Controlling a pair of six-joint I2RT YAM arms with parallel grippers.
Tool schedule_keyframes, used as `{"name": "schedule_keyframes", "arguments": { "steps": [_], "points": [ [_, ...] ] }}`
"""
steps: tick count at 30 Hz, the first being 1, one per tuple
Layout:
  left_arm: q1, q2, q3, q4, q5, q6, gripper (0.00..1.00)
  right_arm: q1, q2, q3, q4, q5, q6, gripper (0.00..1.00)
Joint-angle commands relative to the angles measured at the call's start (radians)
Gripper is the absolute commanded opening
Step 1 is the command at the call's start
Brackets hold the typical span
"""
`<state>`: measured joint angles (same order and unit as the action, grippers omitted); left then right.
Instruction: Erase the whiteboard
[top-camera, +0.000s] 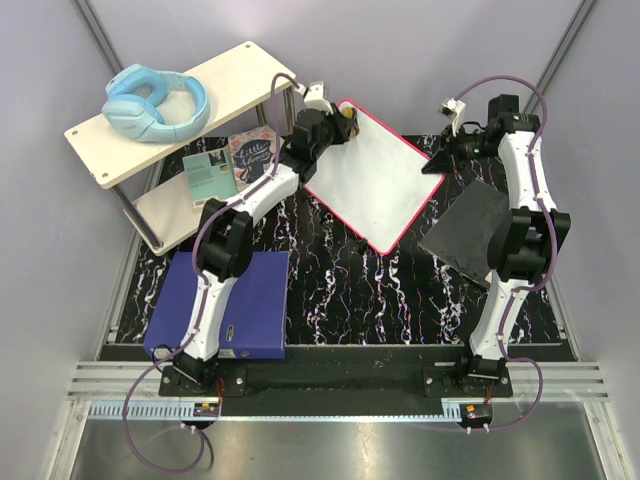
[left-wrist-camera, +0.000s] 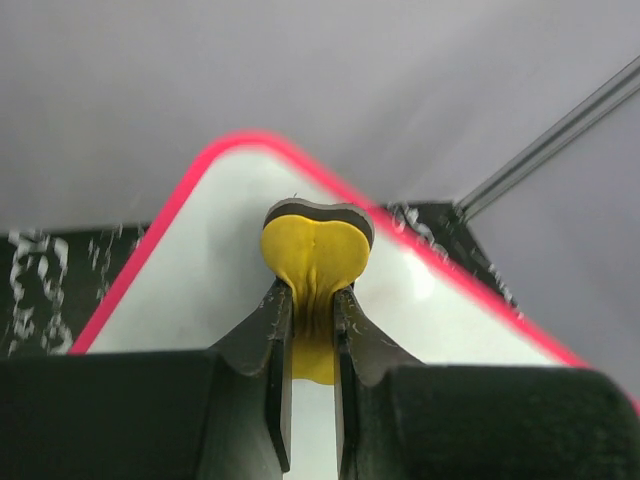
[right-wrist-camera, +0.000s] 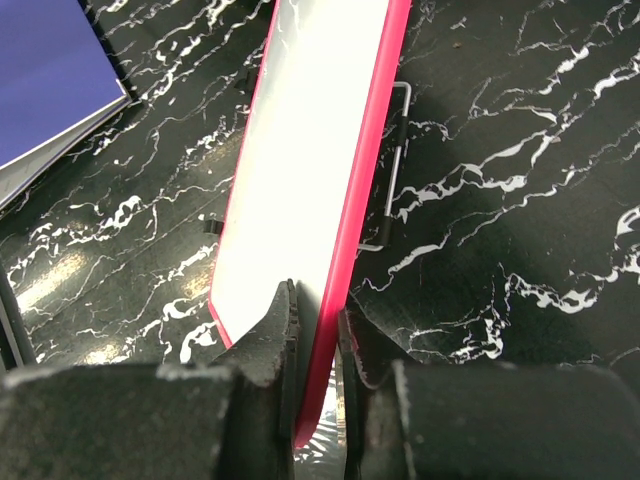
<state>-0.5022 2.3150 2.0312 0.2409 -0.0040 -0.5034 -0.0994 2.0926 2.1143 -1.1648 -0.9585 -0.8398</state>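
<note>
The whiteboard (top-camera: 375, 180) is a white square with a red-pink frame, turned like a diamond at the back middle of the table, its face blank. My left gripper (top-camera: 340, 122) is shut on a yellow heart-shaped eraser (left-wrist-camera: 315, 258) with a dark felt edge, pressed on the whiteboard (left-wrist-camera: 215, 290) near its far corner. My right gripper (top-camera: 437, 165) is shut on the whiteboard's right corner; in the right wrist view the red edge (right-wrist-camera: 355, 250) runs between the two fingers and the board is tilted up off the table.
A dark grey cloth (top-camera: 465, 232) lies right of the board beside the right arm. A blue-purple binder (top-camera: 230, 305) sits front left. A wooden shelf (top-camera: 170, 105) at back left carries light blue headphones (top-camera: 155, 105) and books (top-camera: 230, 165) below.
</note>
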Motion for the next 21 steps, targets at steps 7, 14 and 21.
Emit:
{"name": "schedule_keyframes", "arguments": {
  "steps": [7,14,21],
  "points": [
    [-0.038,-0.19,-0.432,0.032,0.119,-0.027,0.0,0.081,0.03,-0.054,-0.467,-0.011,-0.11,0.0],
    [-0.038,-0.354,-0.675,0.083,0.09,-0.031,0.0,0.081,0.037,-0.033,-0.466,-0.008,-0.093,0.03],
    [-0.041,-0.419,-0.717,-0.003,0.013,0.06,0.0,0.081,0.049,0.002,-0.464,-0.028,-0.074,0.34]
  ]
}}
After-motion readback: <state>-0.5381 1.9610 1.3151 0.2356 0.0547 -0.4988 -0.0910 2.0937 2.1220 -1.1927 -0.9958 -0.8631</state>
